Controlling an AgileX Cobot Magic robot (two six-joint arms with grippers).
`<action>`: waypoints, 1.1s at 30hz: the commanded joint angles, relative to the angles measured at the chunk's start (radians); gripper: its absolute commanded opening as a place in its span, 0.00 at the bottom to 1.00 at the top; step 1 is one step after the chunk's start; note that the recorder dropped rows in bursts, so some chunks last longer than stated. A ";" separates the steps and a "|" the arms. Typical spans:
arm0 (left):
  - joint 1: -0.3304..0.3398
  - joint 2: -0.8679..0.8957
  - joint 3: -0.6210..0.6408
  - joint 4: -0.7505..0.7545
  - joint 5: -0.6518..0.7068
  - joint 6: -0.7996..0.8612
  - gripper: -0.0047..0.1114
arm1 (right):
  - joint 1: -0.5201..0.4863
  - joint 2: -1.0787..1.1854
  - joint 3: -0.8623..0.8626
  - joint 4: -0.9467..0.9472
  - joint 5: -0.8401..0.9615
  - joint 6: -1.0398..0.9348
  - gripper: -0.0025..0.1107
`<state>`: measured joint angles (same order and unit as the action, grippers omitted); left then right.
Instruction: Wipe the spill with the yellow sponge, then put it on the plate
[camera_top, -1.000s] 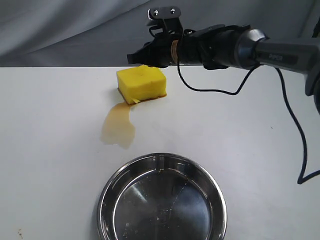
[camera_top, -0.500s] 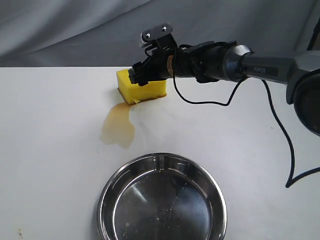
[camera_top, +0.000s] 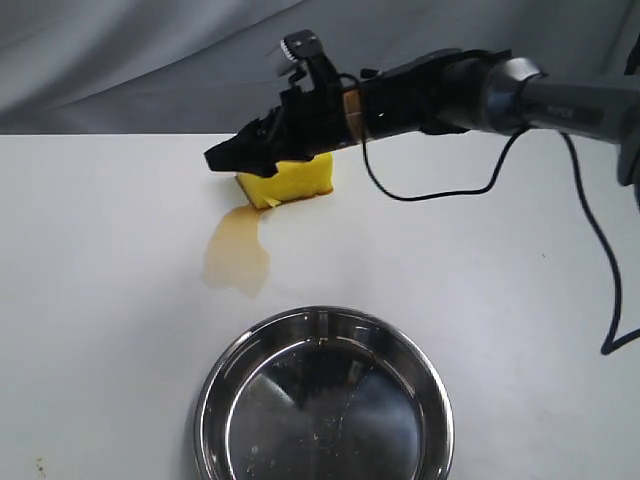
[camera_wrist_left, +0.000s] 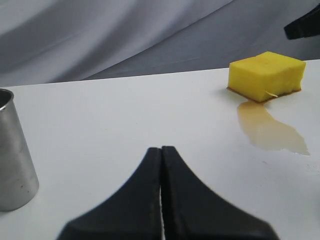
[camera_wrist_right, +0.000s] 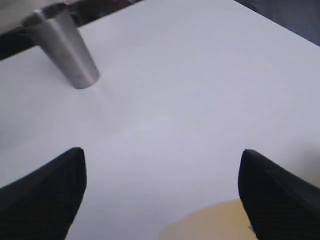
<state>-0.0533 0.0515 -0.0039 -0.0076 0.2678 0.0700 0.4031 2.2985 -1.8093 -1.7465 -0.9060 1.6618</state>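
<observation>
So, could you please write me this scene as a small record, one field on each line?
yellow sponge: on the table, dark layer down, at one end of the spill
spill: amber puddle, not wiped
plate: steel, no sponge on it, apart from the spill
right end effector: open, above the sponge, not touching it
left end effector: shut, holds nothing
metal cup: upright, away from the sponge
</observation>
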 joint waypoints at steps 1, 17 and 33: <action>-0.005 -0.004 0.004 -0.008 -0.001 -0.001 0.04 | -0.127 -0.060 -0.005 0.002 -0.188 0.014 0.67; -0.005 -0.004 0.004 -0.008 -0.001 -0.001 0.04 | -0.173 -0.001 -0.002 0.002 0.405 -0.223 0.84; -0.005 -0.004 0.004 -0.008 -0.001 -0.001 0.04 | -0.068 0.101 -0.008 0.103 0.648 -0.271 0.80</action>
<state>-0.0533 0.0515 -0.0039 -0.0076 0.2678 0.0700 0.3490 2.3974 -1.8115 -1.6779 -0.2467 1.3790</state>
